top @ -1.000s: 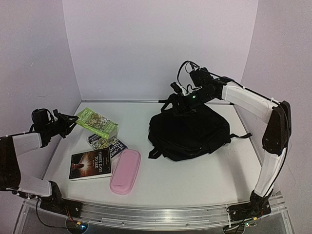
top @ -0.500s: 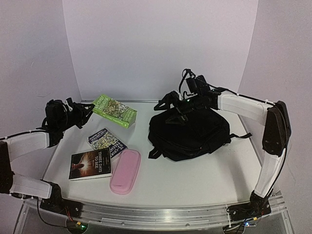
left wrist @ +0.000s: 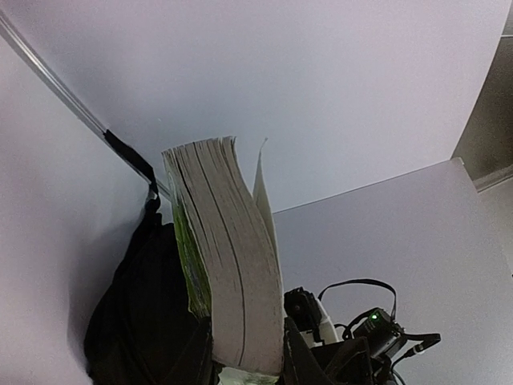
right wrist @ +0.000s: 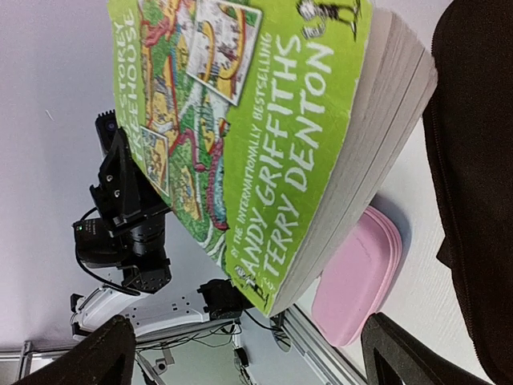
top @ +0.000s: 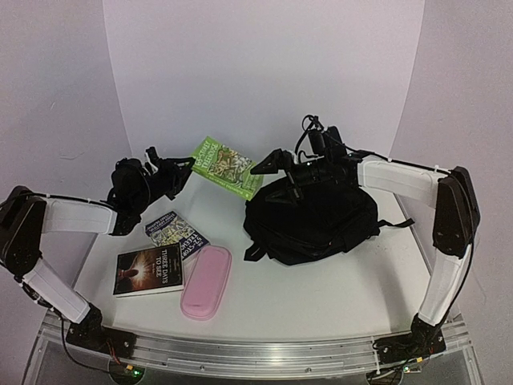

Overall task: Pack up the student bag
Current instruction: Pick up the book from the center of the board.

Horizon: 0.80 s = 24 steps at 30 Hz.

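Note:
The student bag point(top: 314, 218) is a large black backpack lying at the table's centre right; it also shows in the left wrist view point(left wrist: 136, 321) and the right wrist view point(right wrist: 473, 160). My left gripper point(top: 181, 172) is shut on a green paperback point(top: 228, 166), held in the air just left of the bag. In the left wrist view the book's page edges point(left wrist: 232, 257) stand upright, clamped at the bottom of the frame by that gripper point(left wrist: 247, 362). My right gripper point(top: 280, 172) hovers open at the bag's upper left, next to the book. Its view shows the green cover point(right wrist: 256, 120) close in front of its spread gripper point(right wrist: 248, 341).
A pink pencil case point(top: 206, 282) lies at the front of the table, also seen in the right wrist view point(right wrist: 361, 273). Two books lie left of it: a dark one point(top: 149, 269) and a patterned one point(top: 176, 234). White walls enclose the back and sides.
My left arm has carried the green book up and to the right, from the table's left edge to beside the bag. My right gripper has shifted left off the bag's top, still open.

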{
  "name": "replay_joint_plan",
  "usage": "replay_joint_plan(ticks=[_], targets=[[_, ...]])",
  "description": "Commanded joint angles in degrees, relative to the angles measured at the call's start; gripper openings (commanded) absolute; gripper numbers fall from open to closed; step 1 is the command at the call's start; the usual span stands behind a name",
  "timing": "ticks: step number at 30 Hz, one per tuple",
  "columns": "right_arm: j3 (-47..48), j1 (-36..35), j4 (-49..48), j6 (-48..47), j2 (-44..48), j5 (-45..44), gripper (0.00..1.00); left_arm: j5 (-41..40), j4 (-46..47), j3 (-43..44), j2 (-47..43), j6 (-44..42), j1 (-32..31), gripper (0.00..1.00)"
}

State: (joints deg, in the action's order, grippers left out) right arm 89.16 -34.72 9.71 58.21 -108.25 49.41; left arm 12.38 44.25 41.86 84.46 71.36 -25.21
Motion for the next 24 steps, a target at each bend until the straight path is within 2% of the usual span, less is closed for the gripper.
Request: replay_joint_plan(ticks=[1,8,13,15,18,22,24], targets=[[-0.8,-0.3,-4.2,1.5,3.0,0.6,0.98,-2.3,14.7,7.9,2.3,1.3,-2.6,0.00],[0.1,0.0,-4.3,-1.7,3.7,-0.2,0.98,-2.4,17.2,10.6,5.0,3.3,-5.3,0.00],[4.8,2.8,-4.3,-4.6,3.8,0.6,0.98,-2.3,23.1,10.0,7.5,7.7,-7.7,0.00],[5.9,4.0,-4.3,-5.2,4.3,0.6,0.95,-2.7,26.0,9.6,8.9,9.6,-8.6,0.00],[5.5,4.8,-4.4,-7.1,6.5,-1.1,0.82,-2.7,27.7,10.2,10.8,10.9,-9.7,0.00],[6.5,4.9,-4.5,-7.9,7.4,0.0,0.50,-2.7,28.7,11.7,13.2,11.5,-11.3,0.00],[6.4,4.9,-4.4,-7.8,7.8,0.3,0.45,-2.8,29.7,11.7,13.9,11.9,-11.5,0.00]])
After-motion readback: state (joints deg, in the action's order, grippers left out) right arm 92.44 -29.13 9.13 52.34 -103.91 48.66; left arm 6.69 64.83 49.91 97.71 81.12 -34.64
